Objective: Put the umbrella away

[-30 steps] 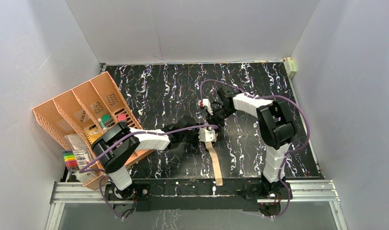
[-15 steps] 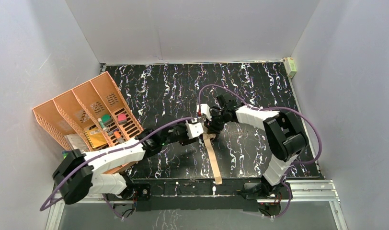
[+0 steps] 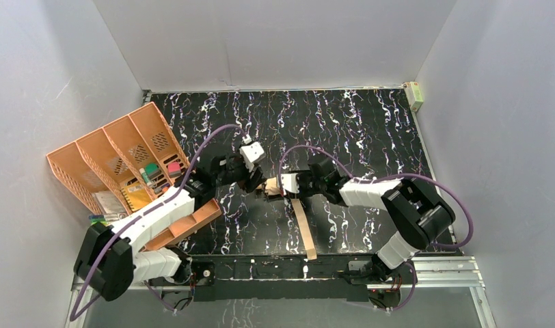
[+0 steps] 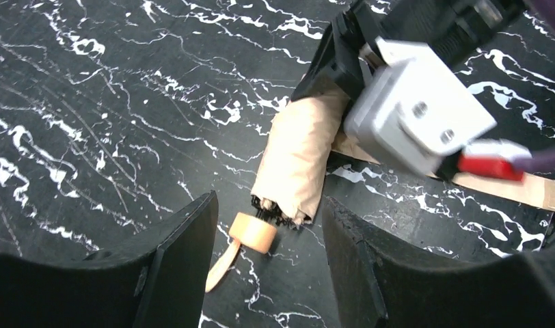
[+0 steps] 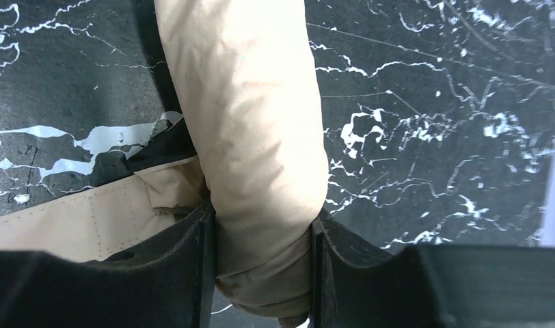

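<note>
The umbrella (image 5: 247,102) is folded into a tan roll and lies low over the black marbled table (image 3: 357,130). My right gripper (image 5: 261,225) is shut on the roll, its pads pressing both sides. The umbrella's long tan strap (image 3: 303,232) trails toward the table's near edge. In the left wrist view the roll (image 4: 295,157) ends in black rib tips and a small light-tan handle (image 4: 254,232). My left gripper (image 4: 268,208) stands open just short of that handle, touching nothing. From above, the left gripper (image 3: 254,182) faces the right gripper (image 3: 280,186) across the umbrella (image 3: 269,186).
An orange plastic desk organizer (image 3: 124,147) with several compartments and small items stands tilted at the left edge, beside the left arm. A small pale box (image 3: 416,94) sits at the back right corner. Grey walls close in three sides.
The left gripper let go, opened wider and drew back to the left. The right gripper stayed nearly in place, holding the umbrella.
</note>
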Action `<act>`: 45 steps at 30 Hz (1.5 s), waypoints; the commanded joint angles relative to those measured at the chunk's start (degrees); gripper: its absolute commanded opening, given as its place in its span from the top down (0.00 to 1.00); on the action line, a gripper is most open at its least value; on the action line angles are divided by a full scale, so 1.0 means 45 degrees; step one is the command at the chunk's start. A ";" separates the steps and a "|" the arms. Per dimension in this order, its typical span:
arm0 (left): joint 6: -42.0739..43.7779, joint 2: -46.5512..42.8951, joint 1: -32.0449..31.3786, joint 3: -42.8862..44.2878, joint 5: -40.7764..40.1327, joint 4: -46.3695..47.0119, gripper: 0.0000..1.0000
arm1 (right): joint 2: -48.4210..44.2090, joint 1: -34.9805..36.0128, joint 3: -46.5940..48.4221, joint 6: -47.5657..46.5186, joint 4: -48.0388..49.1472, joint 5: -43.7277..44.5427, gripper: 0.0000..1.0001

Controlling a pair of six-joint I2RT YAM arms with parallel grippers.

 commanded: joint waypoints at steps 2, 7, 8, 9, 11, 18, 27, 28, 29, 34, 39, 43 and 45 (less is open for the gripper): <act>0.0888 0.1425 0.0302 0.1445 0.2537 -0.0810 0.44 | 0.0306 0.0889 -0.2078 -0.1300 0.0600 0.1917 0.76; 0.2223 0.3567 0.0399 0.2826 0.4095 -0.2044 0.43 | 0.0139 0.1473 -0.3244 -0.1785 0.2541 0.2682 0.76; 0.2394 0.4034 0.0416 0.3213 0.4305 -0.2552 0.42 | 0.0105 0.1522 -0.3415 -0.1816 0.2805 0.2694 0.76; 0.2591 0.4549 0.0420 0.3557 0.4382 -0.2901 0.42 | 0.0069 0.1582 -0.3593 -0.1861 0.2973 0.2708 0.76; 0.2774 0.5549 0.0435 0.4203 0.4475 -0.3394 0.34 | -0.0008 0.1663 -0.3813 -0.1917 0.3272 0.2761 0.76; 0.3713 0.8101 0.0474 0.5714 0.5232 -0.4725 0.24 | -0.0231 0.1811 -0.3950 -0.1986 0.3395 0.2750 0.76; 0.4212 0.9587 0.0615 0.6583 0.5588 -0.5357 0.26 | -0.0396 0.1923 -0.3931 -0.1864 0.3283 0.2718 0.77; 0.4242 0.9723 0.0616 0.6639 0.5695 -0.5451 0.27 | -0.0426 0.1932 -0.3931 -0.1814 0.3279 0.2718 0.77; 0.4248 0.9875 0.0616 0.6642 0.5828 -0.5521 0.28 | -0.0454 0.1934 -0.3931 -0.1785 0.3269 0.2718 0.77; 0.4227 1.0161 0.0616 0.6436 0.6249 -0.5716 0.42 | -0.0627 0.1953 -0.3967 -0.1594 0.3316 0.2803 0.77; 0.4221 1.0008 0.0596 0.6263 0.6093 -0.5717 0.68 | -0.0847 0.1952 -0.3951 -0.1413 0.3221 0.2731 0.73; 0.4337 0.9782 0.0568 0.6171 0.5706 -0.5722 0.81 | -0.1434 0.1953 -0.3766 -0.1126 0.2697 0.2435 0.68; 0.4453 0.9588 0.0553 0.6049 0.5484 -0.5626 0.88 | -0.1818 0.1953 -0.3594 -0.0978 0.2304 0.2364 0.63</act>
